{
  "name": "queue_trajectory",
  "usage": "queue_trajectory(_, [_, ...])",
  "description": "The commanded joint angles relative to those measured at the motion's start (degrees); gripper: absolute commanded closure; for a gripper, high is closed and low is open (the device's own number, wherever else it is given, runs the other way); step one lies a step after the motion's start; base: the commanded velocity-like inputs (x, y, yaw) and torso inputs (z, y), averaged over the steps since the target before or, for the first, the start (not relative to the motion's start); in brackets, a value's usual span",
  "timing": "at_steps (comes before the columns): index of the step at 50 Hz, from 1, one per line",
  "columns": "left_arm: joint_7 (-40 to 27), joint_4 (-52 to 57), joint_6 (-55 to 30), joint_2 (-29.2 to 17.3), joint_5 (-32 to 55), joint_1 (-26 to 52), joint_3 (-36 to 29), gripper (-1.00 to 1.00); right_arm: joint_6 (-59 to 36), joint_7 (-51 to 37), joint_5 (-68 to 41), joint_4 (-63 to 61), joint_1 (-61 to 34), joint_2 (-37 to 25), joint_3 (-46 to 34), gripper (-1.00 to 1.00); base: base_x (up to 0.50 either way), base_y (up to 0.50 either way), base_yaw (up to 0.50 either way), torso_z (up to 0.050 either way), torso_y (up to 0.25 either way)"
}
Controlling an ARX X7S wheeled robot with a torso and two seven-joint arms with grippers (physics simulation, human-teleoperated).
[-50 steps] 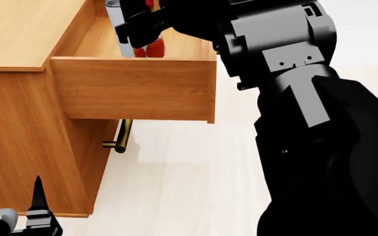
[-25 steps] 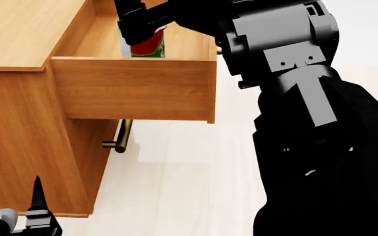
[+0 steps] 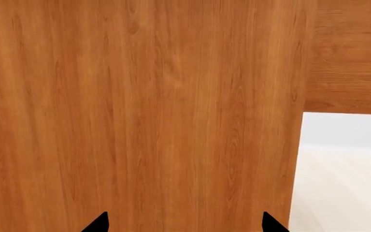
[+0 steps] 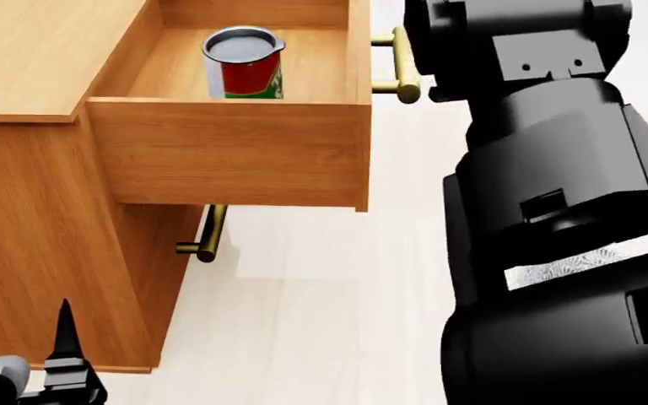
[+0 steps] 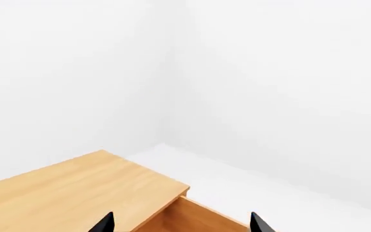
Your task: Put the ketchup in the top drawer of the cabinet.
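Note:
The ketchup (image 4: 242,64), a red-labelled tin with a silver lid, stands upright inside the open top drawer (image 4: 229,152) of the cabinet (image 4: 31,59). Nothing holds it. The drawer is pulled out, and its brass handle (image 4: 398,64) shows past its front. My right arm (image 4: 549,211) fills the right of the head view, and its gripper is out of that view. In the right wrist view my right gripper (image 5: 181,225) is open and empty, high above the cabinet top (image 5: 69,188). My left gripper (image 3: 184,225) is open and empty, facing the cabinet's side panel (image 3: 140,111).
The lower drawer's brass handle (image 4: 205,238) sticks out below the open drawer. One left finger (image 4: 67,337) shows low beside the cabinet's base. Pale floor (image 4: 324,321) lies between the cabinet and my right arm. White walls (image 5: 250,87) stand behind the cabinet.
My right gripper has let go of the ketchup and risen up and away from the drawer. The can now stands free in the drawer. The left arm has not moved.

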State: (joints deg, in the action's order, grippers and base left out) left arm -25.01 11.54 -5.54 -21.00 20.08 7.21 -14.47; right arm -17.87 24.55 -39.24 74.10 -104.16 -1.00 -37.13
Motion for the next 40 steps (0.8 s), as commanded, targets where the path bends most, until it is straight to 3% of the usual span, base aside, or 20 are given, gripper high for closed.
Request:
queue_trajectory(1, [-0.22, 0.49, -0.31, -0.10, -0.04, 0.13, -0.32, -1.00, -4.38, -8.39, 4.27, -17.28, 4.57, -6.24, 9.04, -1.00, 0.00, 0.00, 0.00, 0.000, 0.000])
queue_trajectory(8, [-0.61, 1.41, -0.67, -0.37, -0.11, -0.27, -0.44, -1.00, -17.74, -19.77, -1.93, -45.80, 14.07, -15.40, 12.00, -1.00, 0.00, 0.00, 0.00, 0.000, 0.000])
queue_trajectory(13, [-0.57, 1.26, -0.43, -0.25, -0.17, -0.25, -0.64, -1.00, -22.59, -24.32, -5.08, -57.10, 18.19, -19.43, 13.69, -1.00, 0.00, 0.00, 0.00, 0.000, 0.000])
queue_trajectory(31, [-0.32, 1.04, -0.09, -0.55, 0.31, -0.28, -0.65, -1.00, -30.25, -38.51, -16.44, -84.38, 32.82, -30.42, 24.40, -1.00, 0.00, 0.00, 0.00, 0.000, 0.000])
queue_trajectory(40, [-0.53, 1.79, -0.64, -0.83, 0.49, -0.22, -0.76, -1.00, -29.89, -42.41, -19.10, -91.52, 40.09, -34.03, 28.98, -1.00, 0.00, 0.00, 0.00, 0.000, 0.000])
